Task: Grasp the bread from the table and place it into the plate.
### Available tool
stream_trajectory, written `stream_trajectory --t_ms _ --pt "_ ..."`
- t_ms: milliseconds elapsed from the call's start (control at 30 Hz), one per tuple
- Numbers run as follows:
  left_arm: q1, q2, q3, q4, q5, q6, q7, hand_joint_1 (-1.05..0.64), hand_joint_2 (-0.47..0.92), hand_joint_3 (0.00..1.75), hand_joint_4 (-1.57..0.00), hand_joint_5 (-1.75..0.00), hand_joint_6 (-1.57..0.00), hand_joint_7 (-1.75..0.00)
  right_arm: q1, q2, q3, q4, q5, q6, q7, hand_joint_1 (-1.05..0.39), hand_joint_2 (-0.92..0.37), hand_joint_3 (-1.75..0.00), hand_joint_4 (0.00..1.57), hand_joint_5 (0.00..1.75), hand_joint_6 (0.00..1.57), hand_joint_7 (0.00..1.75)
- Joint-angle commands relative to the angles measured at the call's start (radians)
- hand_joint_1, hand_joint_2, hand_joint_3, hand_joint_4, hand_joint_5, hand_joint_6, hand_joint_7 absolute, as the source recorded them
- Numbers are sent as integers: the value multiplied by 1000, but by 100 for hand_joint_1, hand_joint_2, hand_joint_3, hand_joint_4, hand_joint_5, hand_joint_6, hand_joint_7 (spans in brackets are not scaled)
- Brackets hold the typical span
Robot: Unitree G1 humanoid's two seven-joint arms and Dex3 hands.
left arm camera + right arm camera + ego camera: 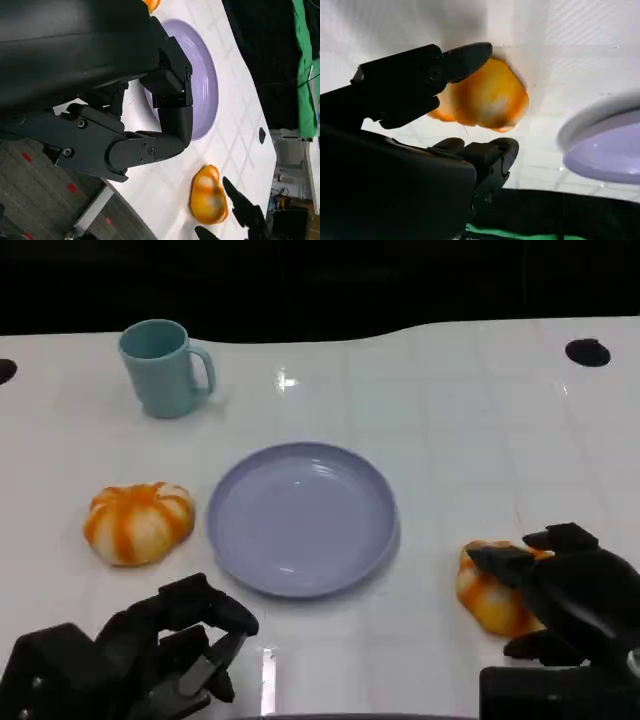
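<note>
Right robot hand (560, 595): I have its fingers spread wide around the bread (490, 592), nothing gripped yet, ready to close.
Bread: on the table (470, 430), between those fingers.
Plate (302, 518): just beyond the fingertips, empty.
Left robot hand (165, 645): curled, idle, holding nothing.

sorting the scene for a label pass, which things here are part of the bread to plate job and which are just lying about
Part of the job:
- bread by the right robot hand
- right robot hand, fingers around that bread
- plate, nothing in it
- second bread left of the plate

Just lying about:
- teal mug at the far left
- left robot hand, holding nothing
</note>
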Motion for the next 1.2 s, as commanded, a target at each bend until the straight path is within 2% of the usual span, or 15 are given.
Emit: stream_trajectory --t_ms 33,233,267,367,400,433,467,500,533,567,633,667,767,933,1200 --pt "9 2 6 -11 3 -7 7 -42 92 47 -65 -175 -63 -133 -57 4 28 94 6 16 -33 -54 -91 -2 4 49 32 0" --pt "12 0 3 -17 10 -5 12 -43 92 47 -65 -175 -63 -133 -124 28 74 225 12 30 -87 -54 -92 -6 7 47 35 1" --pt "13 0 3 -18 11 -7 13 -43 92 47 -65 -175 -63 -133 -131 35 73 247 20 20 -122 -53 -92 -6 13 44 39 2" --pt "15 -2 3 -20 12 -6 16 -44 92 46 -65 -175 -63 -132 -149 61 50 314 73 -39 -253 -38 -90 -1 63 34 77 9" --pt "16 -2 3 -20 9 -5 16 -44 92 46 -65 -175 -64 -132 -155 68 41 339 96 -71 -304 -31 -90 -1 80 47 93 13" --pt "16 -2 3 -20 8 -5 15 -44 92 46 -65 -175 -64 -132 -162 75 32 365 122 -110 -353 -22 -90 -1 88 89 112 16" --pt "16 -2 3 -20 7 -6 14 -44 92 46 -65 -175 -64 -132 -169 78 29 385 139 -137 -387 -16 -91 -3 90 117 121 19" --pt "15 -2 3 -20 8 -5 15 -44 92 46 -65 -175 -64 -131 -174 78 27 404 160 -175 -420 -14 -91 -3 91 132 125 21" --pt "16 -2 2 -24 8 -2 16 -44 92 46 -65 -175 -64 -131 -180 77 26 420 177 -212 -449 -8 -88 -17 94 157 119 59" --pt "16 -2 2 -27 8 1 17 -45 92 46 -66 -175 -64 -132 -185 75 27 433 188 -238 -471 -6 -73 -50 96 166 105 98" --pt "16 0 2 -24 8 -2 14 -45 92 46 -66 -175 -65 -131 -195 71 32 447 194 -264 -499 -6 -46 -103 97 173 87 146" --pt "15 1 3 -21 7 -5 12 -45 92 46 -66 -175 -64 -131 -200 69 34 450 194 -271 -505 -7 -41 -113 96 174 83 155" --pt "15 0 3 -22 7 0 13 -45 92 46 -66 -175 -64 -131 -210 67 34 455 205 -295 -511 -7 -36 -122 95 175 79 162" --pt "13 -1 -2 -26 14 7 20 -45 92 45 -64 -175 -64 -130 -217 71 36 457 223 -318 -507 -5 -30 -127 95 175 80 158" --pt "16 -7 -2 -33 11 17 26 -45 92 45 -65 -175 -65 -131 -215 85 29 402 254 -322 -478 -4 -34 -121 94 175 76 164"
